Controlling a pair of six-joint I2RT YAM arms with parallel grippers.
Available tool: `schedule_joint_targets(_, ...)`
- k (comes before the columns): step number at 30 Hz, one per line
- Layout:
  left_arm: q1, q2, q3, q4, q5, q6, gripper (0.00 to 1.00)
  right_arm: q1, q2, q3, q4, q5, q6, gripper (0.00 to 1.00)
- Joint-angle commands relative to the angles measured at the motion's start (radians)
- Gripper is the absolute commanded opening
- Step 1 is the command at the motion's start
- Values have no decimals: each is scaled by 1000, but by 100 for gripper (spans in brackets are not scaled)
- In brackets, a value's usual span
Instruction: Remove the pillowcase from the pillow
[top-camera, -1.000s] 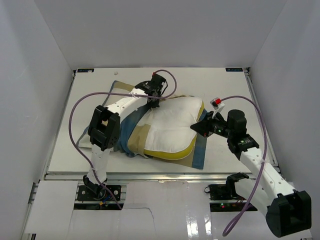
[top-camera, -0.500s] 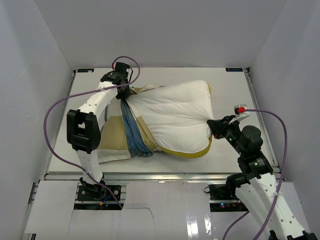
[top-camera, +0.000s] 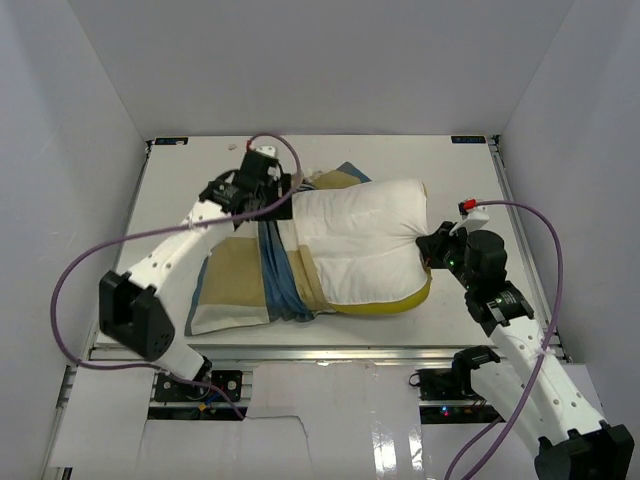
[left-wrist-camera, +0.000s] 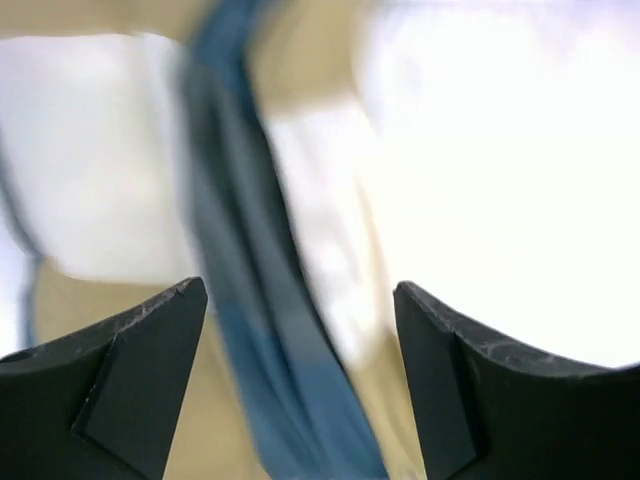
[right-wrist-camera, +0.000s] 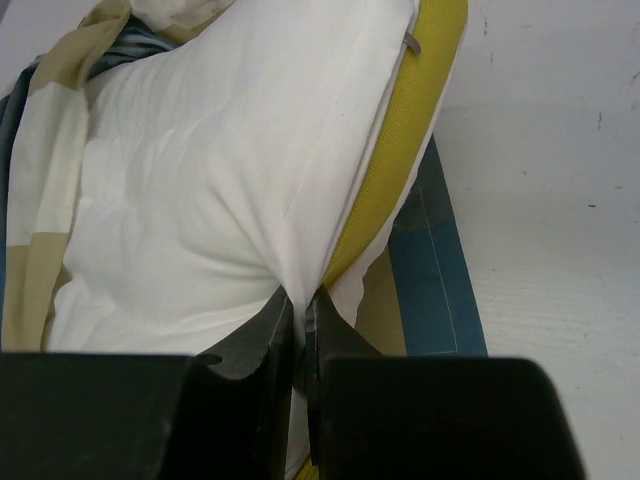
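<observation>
White pillow (top-camera: 360, 245), yellow-edged, lies mostly bared; checked pillowcase (top-camera: 240, 285) bunched at its left end, apparently overlapping it.

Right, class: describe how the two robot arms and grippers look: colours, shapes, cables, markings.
Both the left arm and right arm have white links with boxy black joints. A purple cable loops along each. The left gripper and right gripper have black wedge-shaped fingers. A small red part sits by the right wrist.
</observation>
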Motion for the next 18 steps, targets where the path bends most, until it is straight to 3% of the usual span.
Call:
schedule_joint_targets(1, -198, -248, -200, -4, -113, -62, 87, -8, 51, 92, 144, 49, -2, 8)
schedule_joint_targets(8, -353, -544, -628, 156, -92, -248, 86, -11, 190, 140, 153, 40, 33, 8)
schedule_joint_targets(14, -360, -530, -780, 266, -61, -294, 83, -11, 211, 171, 153, 18, 75, 8)
schedule_joint_targets(16, -360, -511, -789, 269, -108, -310, 72, -11, 207, 178, 150, 18, 78, 8)
schedule_joint_targets(17, -360, -503, -789, 261, -138, -315, 59, -17, 201, 183, 149, 21, 81, 8)
schedule_joint_targets(18, -360, -490, -783, 250, -191, -330, 28, -25, 199, 188, 149, 18, 86, 8)
